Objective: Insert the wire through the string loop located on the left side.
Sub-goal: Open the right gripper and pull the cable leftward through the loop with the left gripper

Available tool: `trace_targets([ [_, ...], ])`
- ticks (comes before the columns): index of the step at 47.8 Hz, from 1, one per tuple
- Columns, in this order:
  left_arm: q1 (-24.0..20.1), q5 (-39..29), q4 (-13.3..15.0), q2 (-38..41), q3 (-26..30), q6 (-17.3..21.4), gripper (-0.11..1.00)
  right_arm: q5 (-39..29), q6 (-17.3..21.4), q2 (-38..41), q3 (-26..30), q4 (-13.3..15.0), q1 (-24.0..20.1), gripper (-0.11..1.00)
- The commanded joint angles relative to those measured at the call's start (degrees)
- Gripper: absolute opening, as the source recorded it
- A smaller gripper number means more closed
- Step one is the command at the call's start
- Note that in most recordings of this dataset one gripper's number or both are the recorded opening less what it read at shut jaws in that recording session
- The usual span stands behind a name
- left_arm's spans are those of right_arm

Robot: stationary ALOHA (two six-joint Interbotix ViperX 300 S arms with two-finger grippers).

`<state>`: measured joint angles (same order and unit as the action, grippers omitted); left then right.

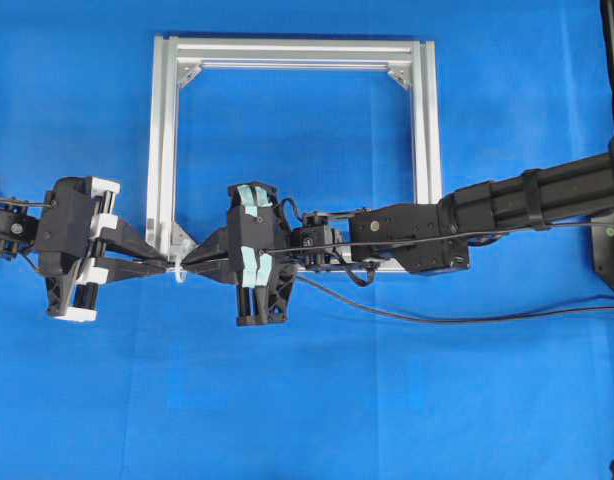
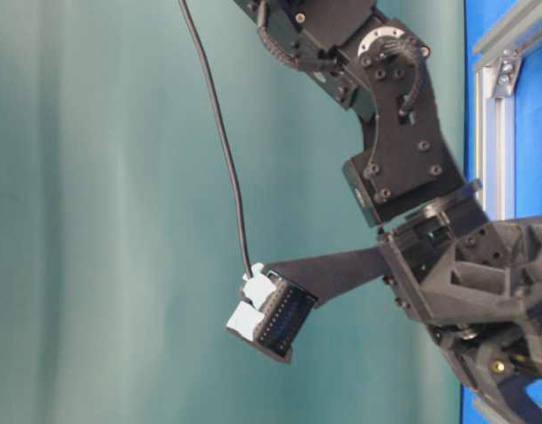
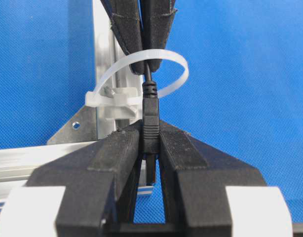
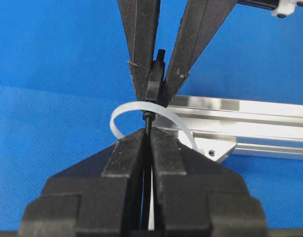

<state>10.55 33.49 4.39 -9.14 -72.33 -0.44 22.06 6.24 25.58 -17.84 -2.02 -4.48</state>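
Note:
The white string loop [image 3: 183,74] hangs at the silver frame's [image 1: 162,150] lower left corner. The black wire [image 3: 149,79] runs through it. My left gripper [image 3: 150,129] is shut on the wire's ribbed plug [image 3: 151,118], on the near side of the loop. My right gripper [image 4: 147,133] is shut on the thin cable just behind the plug, on the other side of the loop [image 4: 129,106]. From overhead, the left gripper [image 1: 167,267] and right gripper [image 1: 190,262] meet tip to tip at the loop [image 1: 177,272]. The rest of the wire [image 1: 437,320] trails right across the blue cloth.
The frame's bottom rail [image 4: 250,113] and a corner bracket [image 3: 75,126] lie close under both grippers. The right arm [image 1: 507,205] stretches across the frame's lower right side. In the table-level view a black cable [image 2: 222,132] hangs down to a gripper part.

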Motion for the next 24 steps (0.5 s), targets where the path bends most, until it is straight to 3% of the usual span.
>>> trace_targets([
  [1,0.1,0.3,-0.1,-0.5,0.7,-0.1,0.07,0.2,0.0,-1.1,0.5,0.0,0.1,0.01],
  [6,0.1,0.3,-0.1,-0.5,0.7,-0.1,0.07,0.2,0.1,-1.1,0.5,0.1,0.1,0.02],
  [10,0.1,0.3,0.0,-0.5,0.8,-0.1,0.07,0.2,0.3,-1.1,0.5,-0.2,0.1,0.12],
  [24,0.1,0.2,-0.1,-0.6,0.8,-0.1,0.07,0.2,0.5,-1.3,0.3,-0.6,-0.2,0.9],
])
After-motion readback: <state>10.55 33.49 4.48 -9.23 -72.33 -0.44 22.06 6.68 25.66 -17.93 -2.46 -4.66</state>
